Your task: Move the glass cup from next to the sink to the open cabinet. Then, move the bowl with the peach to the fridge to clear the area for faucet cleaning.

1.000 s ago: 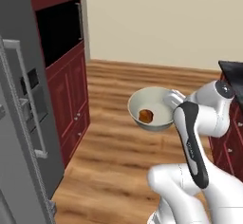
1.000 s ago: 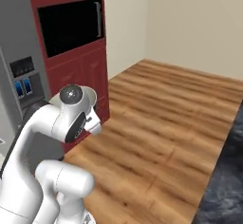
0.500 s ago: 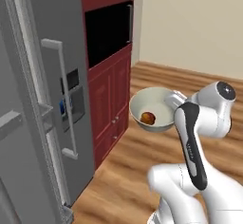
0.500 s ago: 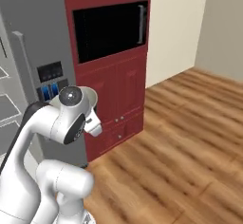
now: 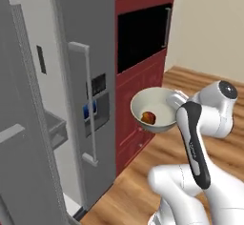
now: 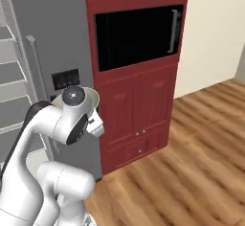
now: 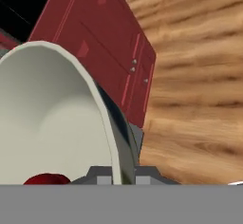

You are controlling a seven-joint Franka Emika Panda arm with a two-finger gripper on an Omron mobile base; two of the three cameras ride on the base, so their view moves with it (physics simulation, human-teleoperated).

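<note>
1 tall grey fridge (image 5: pixel 88 76) fills the left of the left base view, its door with the dark dispenser panel (image 5: pixel 97 106) standing beside an open compartment at far left. Dark red cupboards (image 6: pixel 136 76) with a black built-in oven (image 6: pixel 136 36) sit right of it. At mid-frame the cream bowl (image 5: pixel 155 109) hangs above the wood floor (image 6: pixel 191 172), the gripper (image 7: pixel 116 173) pinching its rim in the hand view. 1 small peach (image 5: pixel 148 117) lies inside the bowl.
</note>
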